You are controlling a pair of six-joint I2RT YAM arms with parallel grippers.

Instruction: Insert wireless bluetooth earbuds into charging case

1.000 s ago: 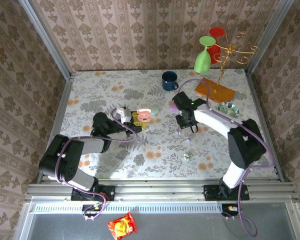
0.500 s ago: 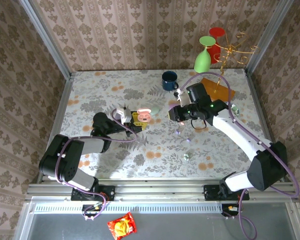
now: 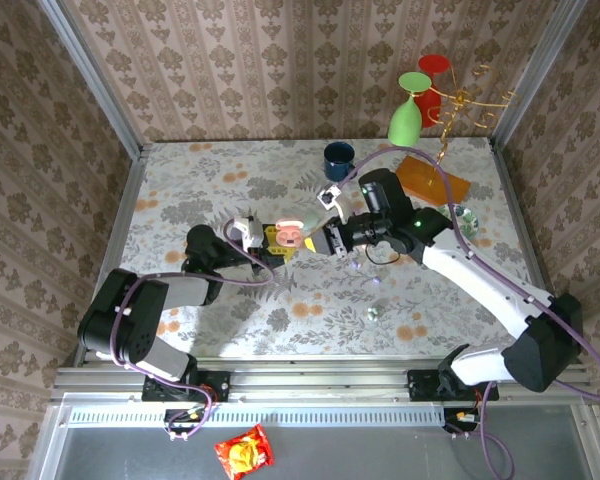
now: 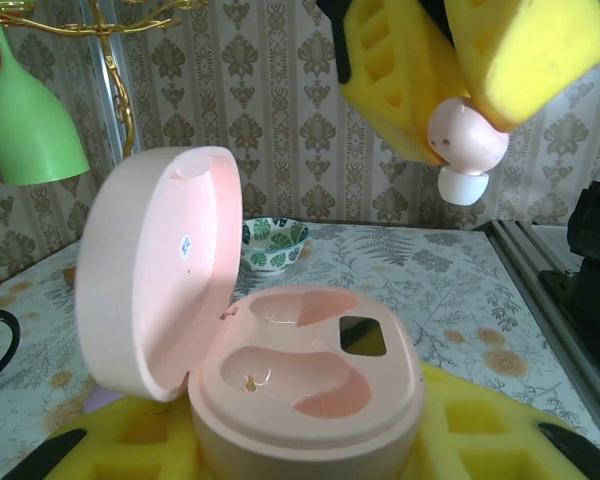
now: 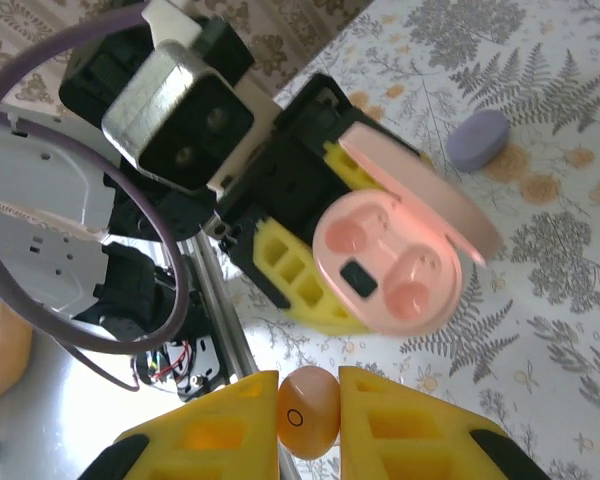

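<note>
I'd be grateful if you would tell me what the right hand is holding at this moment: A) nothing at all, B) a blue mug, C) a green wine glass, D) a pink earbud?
D: a pink earbud sits pinched in the right hand, close to the open charging case.

Bright, even overhead light on the floral-patterned tabletop [image 3: 230, 190] — soft shadows pool beside the black left robot arm [image 3: 180, 288]. Right wrist view: lower left corner blown out white, nearest edges slightly blurred.
</note>
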